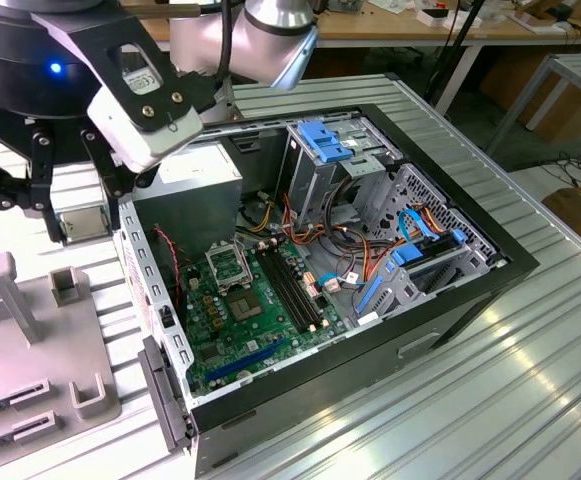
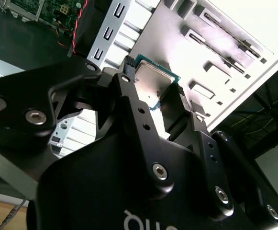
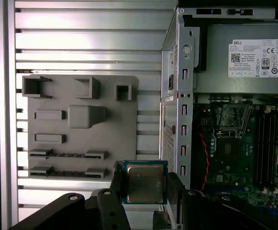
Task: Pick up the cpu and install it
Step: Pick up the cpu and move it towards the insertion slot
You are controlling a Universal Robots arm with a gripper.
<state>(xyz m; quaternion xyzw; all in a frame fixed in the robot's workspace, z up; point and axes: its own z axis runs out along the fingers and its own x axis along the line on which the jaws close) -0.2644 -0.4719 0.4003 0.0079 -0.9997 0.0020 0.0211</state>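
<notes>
The cpu [image 3: 145, 181] is a small square chip with a dull grey metal top and a green rim. My gripper [image 3: 145, 188] is shut on it, one black finger on each of two opposite edges. In the exterior view the cpu [image 1: 82, 222] hangs in the gripper [image 1: 83, 226] above the table, off the exterior view's left of the open computer case [image 1: 470, 290]. The second wrist view shows the cpu [image 2: 153, 81] clamped between the fingers [image 2: 127, 86]. Inside the case, the silver socket frame [image 1: 228, 266] sits on the green motherboard [image 1: 270, 320]; the first wrist view shows the socket [image 3: 233, 117] too.
A grey fixture plate [image 3: 81, 124] with raised holders and slots lies on the ribbed metal table [image 1: 530, 400] beside the case, beneath the gripper. The case's metal side wall [image 3: 181, 120] stands between plate and motherboard. Black memory slots [image 1: 292, 290], cables and blue drive brackets [image 1: 322, 140] crowd the case.
</notes>
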